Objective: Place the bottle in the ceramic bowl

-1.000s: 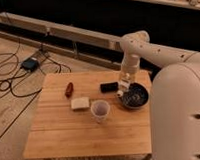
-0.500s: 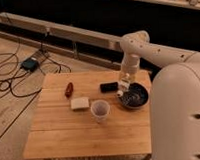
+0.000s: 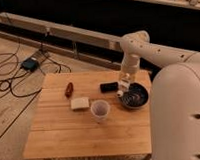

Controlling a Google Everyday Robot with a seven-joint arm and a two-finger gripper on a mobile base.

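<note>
Nothing shifts lately: the gripper [image 3: 128, 79] stays clamped on the bottle [image 3: 125, 84] by the bowl's [image 3: 135, 96] left rim, near the table's [image 3: 85, 130] right edge; release awaits.

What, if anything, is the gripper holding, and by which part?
The gripper, shut, hangs by the left rim of the ceramic bowl and seems to hold the whitish bottle by its upper end; the exact grip point cannot be made out.
</note>
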